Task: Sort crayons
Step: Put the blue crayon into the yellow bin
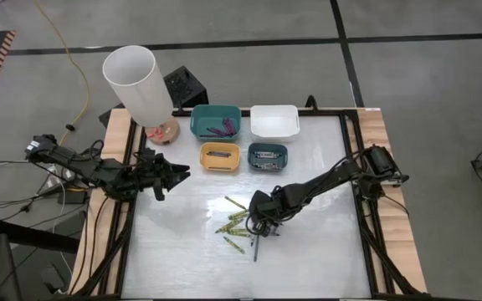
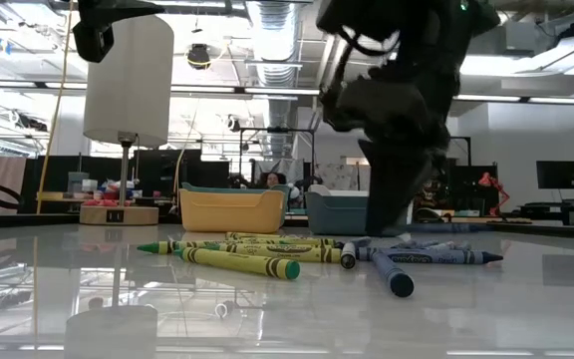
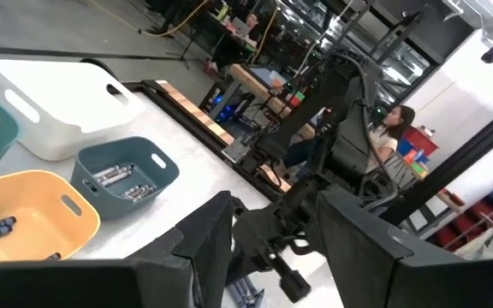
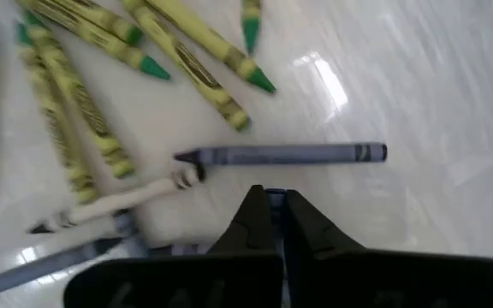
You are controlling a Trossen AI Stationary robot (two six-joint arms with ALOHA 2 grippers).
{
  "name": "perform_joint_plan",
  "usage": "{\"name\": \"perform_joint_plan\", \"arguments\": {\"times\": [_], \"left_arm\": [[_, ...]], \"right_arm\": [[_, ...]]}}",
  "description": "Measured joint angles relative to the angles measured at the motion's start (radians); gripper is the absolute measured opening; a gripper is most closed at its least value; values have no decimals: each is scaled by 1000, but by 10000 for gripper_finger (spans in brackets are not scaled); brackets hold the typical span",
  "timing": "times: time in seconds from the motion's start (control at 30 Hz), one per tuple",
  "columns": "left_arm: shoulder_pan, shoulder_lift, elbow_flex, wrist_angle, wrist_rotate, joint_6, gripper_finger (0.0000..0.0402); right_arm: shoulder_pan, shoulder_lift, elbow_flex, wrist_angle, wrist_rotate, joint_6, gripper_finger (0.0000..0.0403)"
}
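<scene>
Closed jaws mark the right gripper [image 4: 274, 210], its two dark fingers pressed together down at the tabletop among the loose crayons [image 1: 239, 222]; a sliver of blue shows between the tips, but whether a crayon is actually pinched there cannot be told. From above, that gripper [image 1: 258, 227] sits just at the 3 o'clock edge of the scattered pile, near the middle of the white table [image 1: 182, 251]. Just beyond the fingertips a blue-grey crayon [image 4: 285, 155] lies flat, with yellow-green crayons [image 4: 197, 60] fanned out past it and a grey one [image 4: 101, 208] beside it. The left gripper [image 1: 171, 174] hovers at the table's 9 o'clock side, well apart from the pile, its jaws standing open and empty. At 12 o'clock four small bins sit in two rows: a teal bin [image 1: 216, 122] holding purple sticks, a white bin [image 1: 274, 122], a yellow bin [image 1: 220, 156] and a blue-grey bin [image 1: 268, 155]. A white cylinder [image 1: 138, 84] stands at the 11 o'clock corner.
</scene>
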State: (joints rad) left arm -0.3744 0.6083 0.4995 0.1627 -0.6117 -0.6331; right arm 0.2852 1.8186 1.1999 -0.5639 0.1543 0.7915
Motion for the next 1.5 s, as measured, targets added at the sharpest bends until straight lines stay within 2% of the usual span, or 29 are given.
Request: {"name": "perform_joint_plan", "arguments": {"times": [0.43,0.6,0.7,0.8,1.03,1.2,1.23,1.5], "left_arm": [[0,0,0,12,-22,-53,160],[0,0,0,11,-24,-57,160],[0,0,0,1,-20,-59,160],[0,0,0,5,1,-60,160],[0,0,0,10,2,-72,160],[0,1,0,9,23,-95,160],[0,1,0,9,29,-95,160],[0,0,0,5,28,-93,160]], "right_arm": [[-43,-1,248,-38,8,-173,4],[-99,-1,327,3,139,-290,4],[-138,-2,336,131,238,-400,3],[-188,1,336,278,274,-516,3],[-307,71,337,491,248,-678,3],[-363,157,336,590,65,-797,3],[-370,172,336,606,56,-806,3],[-443,185,336,574,52,-851,4]]}}
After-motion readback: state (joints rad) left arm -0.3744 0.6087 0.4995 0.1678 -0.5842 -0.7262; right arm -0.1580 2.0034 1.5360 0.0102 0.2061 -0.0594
